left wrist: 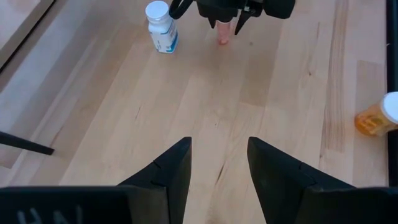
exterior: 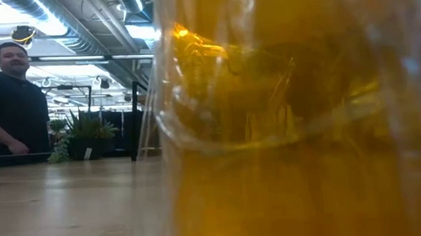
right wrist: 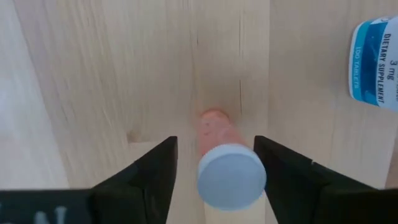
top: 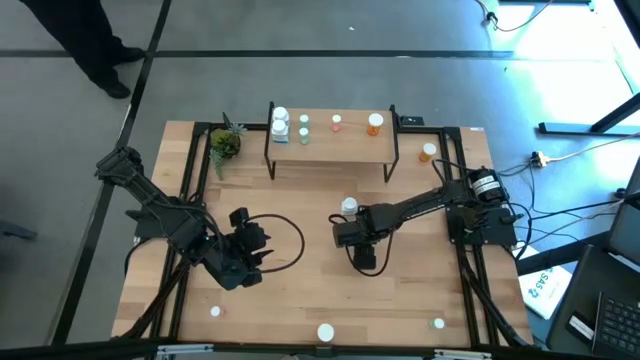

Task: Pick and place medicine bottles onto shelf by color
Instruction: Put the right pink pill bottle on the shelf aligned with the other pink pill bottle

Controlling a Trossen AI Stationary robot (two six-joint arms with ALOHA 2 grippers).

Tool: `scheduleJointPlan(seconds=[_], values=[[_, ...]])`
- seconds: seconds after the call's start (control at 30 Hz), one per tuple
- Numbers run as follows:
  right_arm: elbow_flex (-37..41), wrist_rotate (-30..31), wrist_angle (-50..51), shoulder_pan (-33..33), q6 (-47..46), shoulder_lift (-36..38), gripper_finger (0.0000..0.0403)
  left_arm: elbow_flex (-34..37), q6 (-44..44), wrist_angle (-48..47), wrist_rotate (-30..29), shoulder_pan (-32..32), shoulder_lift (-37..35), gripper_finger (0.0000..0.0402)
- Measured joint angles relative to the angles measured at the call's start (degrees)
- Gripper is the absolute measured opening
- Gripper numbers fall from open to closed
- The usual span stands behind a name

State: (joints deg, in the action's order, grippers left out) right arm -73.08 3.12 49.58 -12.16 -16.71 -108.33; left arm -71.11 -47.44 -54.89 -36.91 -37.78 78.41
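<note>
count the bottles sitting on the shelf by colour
white bottles: 2
pale green bottles: 2
pink bottle: 1
orange bottle: 1
total on the shelf: 6

Both arms matte black, jointed, w/ black cables looping. Left gripper (left wrist: 217,165) fingers: black wedges. Right arm (top: 420,207) similar.

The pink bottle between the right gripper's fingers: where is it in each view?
High view: hidden under the right gripper, mid-table.
Low view: not identifiable; an orange blur fills it.
Left wrist view: pink bottle far off, under the right gripper.
Right wrist view: centre bottom, between open fingers.
Shared landmark: white supplement bottle beside it.
</note>
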Motion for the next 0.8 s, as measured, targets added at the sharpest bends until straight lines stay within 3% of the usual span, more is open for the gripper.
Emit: scheduleJointPlan(seconds=[0.8], values=[[-0.1, 1.8, 3.3, 0.0, -0.4, 1.0, 0.022, 0.0, 0.0, 0.0, 0.0, 0.0, 0.0, 0.015]])
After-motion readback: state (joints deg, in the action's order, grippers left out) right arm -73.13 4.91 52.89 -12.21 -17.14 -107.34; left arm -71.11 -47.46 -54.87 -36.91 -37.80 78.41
